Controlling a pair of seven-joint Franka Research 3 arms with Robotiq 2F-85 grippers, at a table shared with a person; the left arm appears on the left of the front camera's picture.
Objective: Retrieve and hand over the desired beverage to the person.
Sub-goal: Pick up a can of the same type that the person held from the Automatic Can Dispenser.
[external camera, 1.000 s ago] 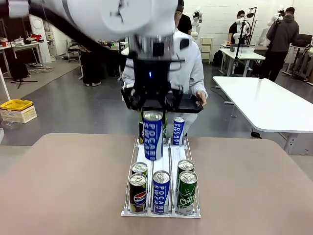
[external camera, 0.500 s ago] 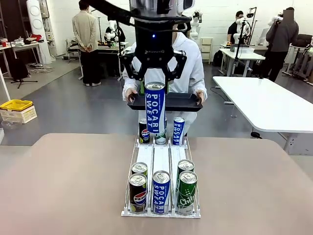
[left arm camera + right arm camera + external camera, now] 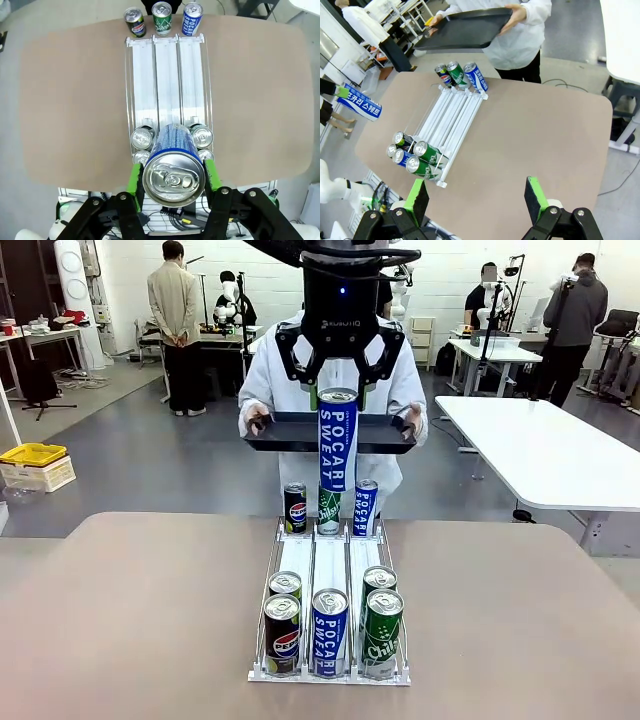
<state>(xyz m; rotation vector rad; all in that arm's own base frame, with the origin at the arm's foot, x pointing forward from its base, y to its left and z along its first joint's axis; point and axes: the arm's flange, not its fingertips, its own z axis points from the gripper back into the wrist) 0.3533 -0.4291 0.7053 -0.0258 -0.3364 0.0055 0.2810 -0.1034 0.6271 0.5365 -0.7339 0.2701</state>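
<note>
Pocari Sweat can [image 3: 338,450] clamped upright in left tool [image 3: 338,395], high above table [image 3: 150,620]; right tool [image 3: 477,197] wide open, empty.

Tall blue Pocari can [image 3: 338,440], upright, aloft

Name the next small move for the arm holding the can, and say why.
Probably carry it forward over the black tray: the left gripper is shut on the Pocari Sweat can, high above the rack, short of the tray the person holds out.
</note>
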